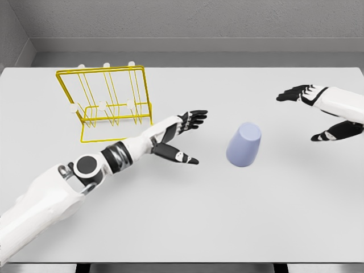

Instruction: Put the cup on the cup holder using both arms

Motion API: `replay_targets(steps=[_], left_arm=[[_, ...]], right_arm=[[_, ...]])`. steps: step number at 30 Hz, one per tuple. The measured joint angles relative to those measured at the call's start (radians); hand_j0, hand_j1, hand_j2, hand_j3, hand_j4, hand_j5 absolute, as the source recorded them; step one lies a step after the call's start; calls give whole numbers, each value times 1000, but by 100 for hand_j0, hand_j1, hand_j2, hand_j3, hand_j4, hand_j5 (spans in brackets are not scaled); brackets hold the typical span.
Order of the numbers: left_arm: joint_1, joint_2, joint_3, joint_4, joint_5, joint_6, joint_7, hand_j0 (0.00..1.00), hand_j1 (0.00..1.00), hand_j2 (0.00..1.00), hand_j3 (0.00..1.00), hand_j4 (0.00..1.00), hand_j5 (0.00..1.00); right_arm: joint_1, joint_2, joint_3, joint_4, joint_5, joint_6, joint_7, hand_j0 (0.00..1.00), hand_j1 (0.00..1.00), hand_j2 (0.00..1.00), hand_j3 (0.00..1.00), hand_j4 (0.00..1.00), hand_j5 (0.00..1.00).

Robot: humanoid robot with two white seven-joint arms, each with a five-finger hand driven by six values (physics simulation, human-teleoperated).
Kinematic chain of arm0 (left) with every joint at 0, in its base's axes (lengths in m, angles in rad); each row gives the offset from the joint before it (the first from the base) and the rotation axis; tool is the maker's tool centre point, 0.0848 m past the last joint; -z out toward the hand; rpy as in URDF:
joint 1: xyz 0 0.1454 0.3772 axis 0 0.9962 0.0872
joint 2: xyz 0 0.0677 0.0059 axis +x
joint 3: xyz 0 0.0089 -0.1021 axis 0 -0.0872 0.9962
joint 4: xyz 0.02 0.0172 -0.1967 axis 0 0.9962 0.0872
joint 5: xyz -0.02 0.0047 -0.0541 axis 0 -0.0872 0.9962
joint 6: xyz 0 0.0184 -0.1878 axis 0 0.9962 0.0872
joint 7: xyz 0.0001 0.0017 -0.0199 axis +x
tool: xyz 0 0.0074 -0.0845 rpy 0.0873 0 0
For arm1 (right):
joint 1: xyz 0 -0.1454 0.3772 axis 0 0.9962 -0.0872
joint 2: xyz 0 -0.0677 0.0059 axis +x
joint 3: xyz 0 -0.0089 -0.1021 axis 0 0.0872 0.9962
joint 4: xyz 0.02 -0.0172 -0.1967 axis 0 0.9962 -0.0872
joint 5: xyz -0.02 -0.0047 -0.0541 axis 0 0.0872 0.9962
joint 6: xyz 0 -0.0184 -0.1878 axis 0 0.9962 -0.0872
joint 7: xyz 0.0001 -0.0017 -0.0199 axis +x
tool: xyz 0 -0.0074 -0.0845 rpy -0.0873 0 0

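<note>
A pale blue cup [244,145] stands upside down on the white table [227,222], right of centre. The yellow wire cup holder [106,102] with white-tipped pegs sits at the back left. My left hand [187,136] reaches in from the lower left with fingers spread, its thumb pointing at the cup from a short gap to the cup's left. My right hand [313,114] comes in from the right edge, open, fingers and thumb wide apart, well right of the cup and a little farther back.
Grey walls rise behind the table's far edge [182,67]. The table's front edge runs along the bottom of the view.
</note>
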Motion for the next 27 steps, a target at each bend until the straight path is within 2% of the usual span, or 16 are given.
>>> replay_targets(steps=[4, 9, 13, 19, 27], left_arm=[[-26, -39, -5, 27, 0, 16, 0, 100, 100, 100, 100, 100, 100], [-43, -85, -10, 54, -2, 37, 0, 100, 100, 100, 100, 100, 100], [-74, -122, -24, 88, -4, 43, 0, 100, 100, 100, 100, 100, 100], [-86, -172, -40, 134, -5, 45, 1, 100, 100, 100, 100, 100, 100], [-89, -213, -49, 149, -12, 64, 2, 100, 100, 100, 100, 100, 100]], right_arm=[[3, 45, -33, 56, -8, 0, 1, 100, 100, 100, 100, 100, 100], [9, 74, -42, 80, -10, 0, 4, 100, 100, 100, 100, 100, 100], [14, 80, -44, 89, -11, 0, 5, 100, 100, 100, 100, 100, 100], [15, 82, -44, 107, -11, 0, 5, 100, 100, 100, 100, 100, 100], [15, 83, -44, 122, -10, 0, 5, 100, 100, 100, 100, 100, 100]])
